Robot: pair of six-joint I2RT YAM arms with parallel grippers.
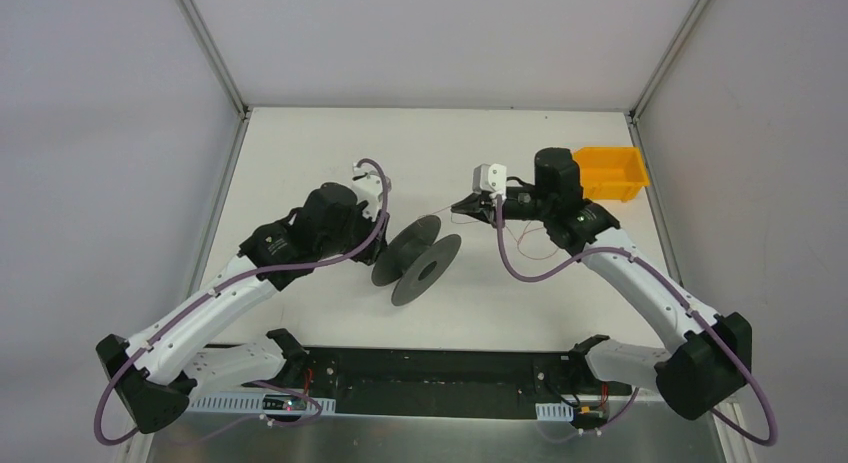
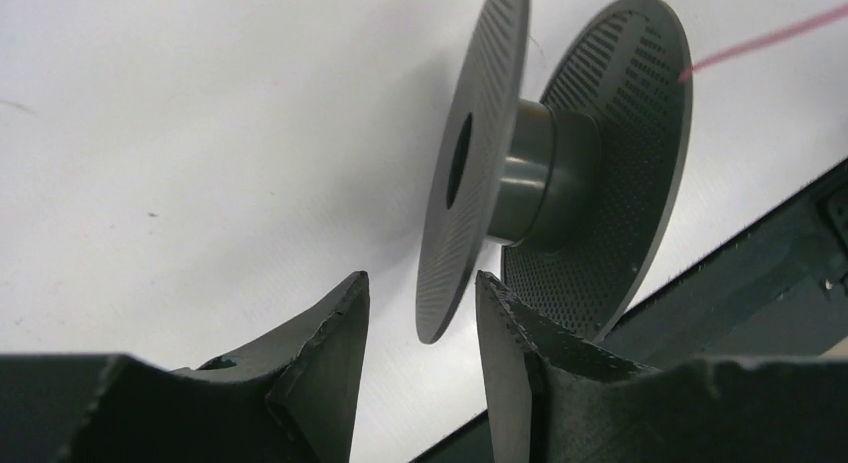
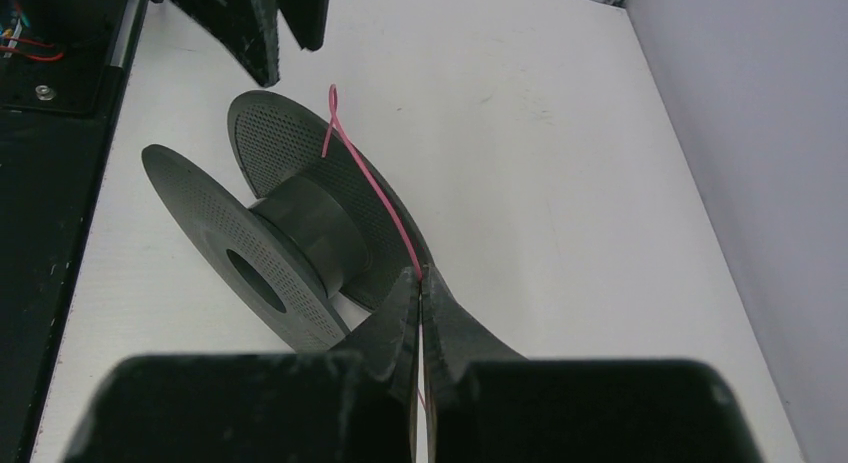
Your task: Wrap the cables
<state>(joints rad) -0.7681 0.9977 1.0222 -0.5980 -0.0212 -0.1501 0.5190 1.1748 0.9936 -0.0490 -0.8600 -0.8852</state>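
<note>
Cable: a hair-thin pink strand (image 3: pixel 370 183) is running left from the right claw over the rim of the spool's farther flange. It is ending in a small free loop and is not lying on the hub.
Right claw: the right gripper (image 3: pixel 421 278) is pressing its fingers together on the strand, pinching it just right of the spool.
Left claw: the left gripper (image 2: pixel 420 279) is holding its fingers spread at the spool's left side, with one flange rim showing between them. Whether they are touching it, I cannot tell.
Spool: the black spool (image 1: pixel 418 261) is resting on its flange rims at mid-table (image 1: pixel 440 143), between the two claws.
Materials: the flanges are looking like thin, hard, matte plastic discs dotted with fine perforations. The hub is a smooth short cylinder, and the finger pads are looking dark and rough-edged.
Risk, slip: the strand is so fine that it may be pulled out of the pinch under tension.
Risk, roll: with nothing clamping it, the round spool is likely to roll or tip when the strand tugs.
Risk, miss: the strand is hovering above the spool, so it may come down outside instead of dropping onto the hub.
Risk, snag: the loop may catch on the perforations.
</note>
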